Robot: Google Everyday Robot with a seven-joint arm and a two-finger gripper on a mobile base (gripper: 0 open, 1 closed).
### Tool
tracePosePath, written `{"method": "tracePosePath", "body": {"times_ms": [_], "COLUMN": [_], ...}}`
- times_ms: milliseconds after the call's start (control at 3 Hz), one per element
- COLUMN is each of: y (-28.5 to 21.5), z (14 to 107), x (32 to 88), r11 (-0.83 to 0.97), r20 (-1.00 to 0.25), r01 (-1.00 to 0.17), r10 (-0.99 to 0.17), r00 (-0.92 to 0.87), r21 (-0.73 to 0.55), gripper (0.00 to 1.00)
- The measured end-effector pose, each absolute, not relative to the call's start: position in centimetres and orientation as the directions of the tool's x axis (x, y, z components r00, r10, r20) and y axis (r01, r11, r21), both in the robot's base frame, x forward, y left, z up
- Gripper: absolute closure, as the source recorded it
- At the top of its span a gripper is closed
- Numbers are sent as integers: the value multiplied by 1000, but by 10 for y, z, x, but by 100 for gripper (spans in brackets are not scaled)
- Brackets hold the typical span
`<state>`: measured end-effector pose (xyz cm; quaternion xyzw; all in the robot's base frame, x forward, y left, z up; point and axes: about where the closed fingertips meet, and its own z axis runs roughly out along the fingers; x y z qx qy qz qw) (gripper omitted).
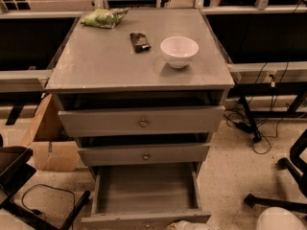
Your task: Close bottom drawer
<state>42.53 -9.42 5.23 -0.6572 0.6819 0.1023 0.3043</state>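
Observation:
The bottom drawer [144,190] of the grey cabinet [120,66] is pulled far out, showing its plain grey inside. Its front panel [120,220] runs along the bottom edge of the view. My gripper [186,225] shows only as a pale tip at the bottom edge, right at the right part of that front panel. A white rounded part of my arm [279,219] sits at the lower right. The middle drawer [144,155] and top drawer [141,121] each stand slightly out, with round brass knobs.
On the cabinet top are a white bowl [179,50], a dark snack packet [139,41] and a green bag [103,17]. A cardboard box [50,143] stands left of the cabinet. Cables and a chair base [283,181] lie on the right, and a black frame [29,195] at lower left.

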Motion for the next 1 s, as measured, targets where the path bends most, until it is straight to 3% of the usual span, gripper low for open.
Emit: {"method": "tracePosePath", "body": {"times_ms": [1000], "y": [-79], "z": [75], "x": [475], "r11": [53], "r20": [-524], "r01": [-942], "r10": [-841], "r00": [137], "r21": [-331], "gripper": [100]}}
